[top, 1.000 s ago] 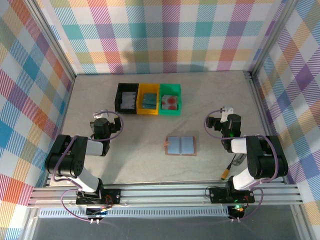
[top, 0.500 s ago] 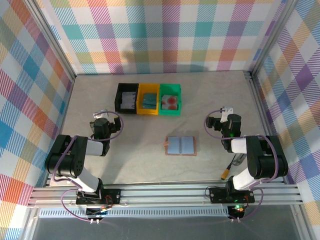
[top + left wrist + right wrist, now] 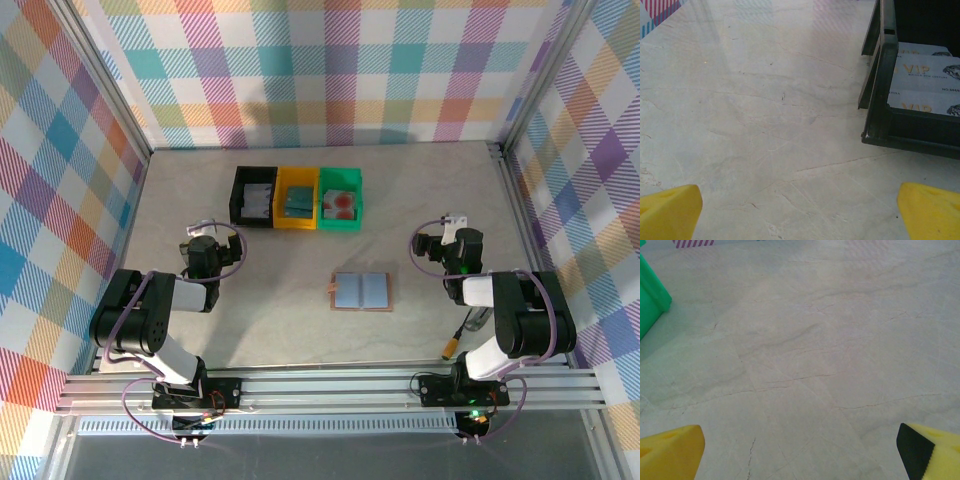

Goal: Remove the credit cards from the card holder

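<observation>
The card holder (image 3: 362,291) lies open on the table, its grey-blue inside facing up inside a reddish-brown rim. Credit cards lie in the bins: grey-white ones (image 3: 927,80) in the black bin (image 3: 255,196), a teal one (image 3: 297,202) in the yellow bin (image 3: 297,199), and a pale one with red spots (image 3: 341,203) in the green bin (image 3: 341,199). My left gripper (image 3: 205,232) rests left of the holder, open (image 3: 800,220) over bare table. My right gripper (image 3: 450,225) sits to the holder's right, open (image 3: 800,455) with nothing between its yellow fingertips (image 3: 670,452).
The three bins stand in a row behind the holder. The black bin's wall (image 3: 880,75) is close ahead and to the right of the left gripper. The green bin's corner (image 3: 650,305) is at the left edge of the right wrist view. Plaid walls enclose the table.
</observation>
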`<state>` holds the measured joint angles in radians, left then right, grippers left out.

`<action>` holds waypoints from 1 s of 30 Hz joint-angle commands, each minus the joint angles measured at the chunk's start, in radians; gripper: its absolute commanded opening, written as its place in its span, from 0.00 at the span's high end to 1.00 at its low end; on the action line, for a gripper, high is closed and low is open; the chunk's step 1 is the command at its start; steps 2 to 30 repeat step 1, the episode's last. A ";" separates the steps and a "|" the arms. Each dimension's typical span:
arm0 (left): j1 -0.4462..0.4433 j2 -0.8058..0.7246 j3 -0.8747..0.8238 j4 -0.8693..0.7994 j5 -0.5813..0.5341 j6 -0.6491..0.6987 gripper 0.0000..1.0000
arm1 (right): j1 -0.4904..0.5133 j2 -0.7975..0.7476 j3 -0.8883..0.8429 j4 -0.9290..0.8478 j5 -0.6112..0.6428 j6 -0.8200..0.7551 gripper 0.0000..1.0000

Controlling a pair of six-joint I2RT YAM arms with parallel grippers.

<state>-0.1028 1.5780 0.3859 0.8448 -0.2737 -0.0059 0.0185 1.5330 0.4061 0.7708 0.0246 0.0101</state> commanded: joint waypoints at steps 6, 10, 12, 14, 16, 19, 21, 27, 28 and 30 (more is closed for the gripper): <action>-0.005 0.000 0.010 0.045 -0.008 0.014 0.00 | -0.006 0.000 0.011 0.042 -0.018 0.001 0.01; -0.005 0.000 0.010 0.045 -0.008 0.014 0.00 | -0.006 0.000 0.011 0.042 -0.018 0.001 0.01; -0.005 0.000 0.010 0.045 -0.008 0.014 0.00 | -0.006 0.000 0.011 0.042 -0.018 0.001 0.01; -0.005 0.000 0.010 0.045 -0.008 0.014 0.00 | -0.006 0.000 0.011 0.042 -0.018 0.001 0.01; -0.005 0.000 0.010 0.045 -0.008 0.014 0.00 | -0.006 0.000 0.011 0.042 -0.018 0.001 0.01; -0.005 0.000 0.010 0.045 -0.008 0.014 0.00 | -0.006 0.000 0.011 0.042 -0.018 0.001 0.01; -0.005 0.000 0.010 0.045 -0.008 0.014 0.00 | -0.006 0.000 0.011 0.042 -0.018 0.001 0.01; -0.005 0.000 0.010 0.045 -0.008 0.014 0.00 | -0.006 0.000 0.011 0.042 -0.018 0.001 0.01; -0.005 0.000 0.010 0.045 -0.008 0.014 0.00 | -0.006 0.000 0.011 0.042 -0.018 0.001 0.01; -0.005 0.000 0.010 0.045 -0.008 0.014 0.00 | -0.006 0.000 0.011 0.042 -0.018 0.001 0.01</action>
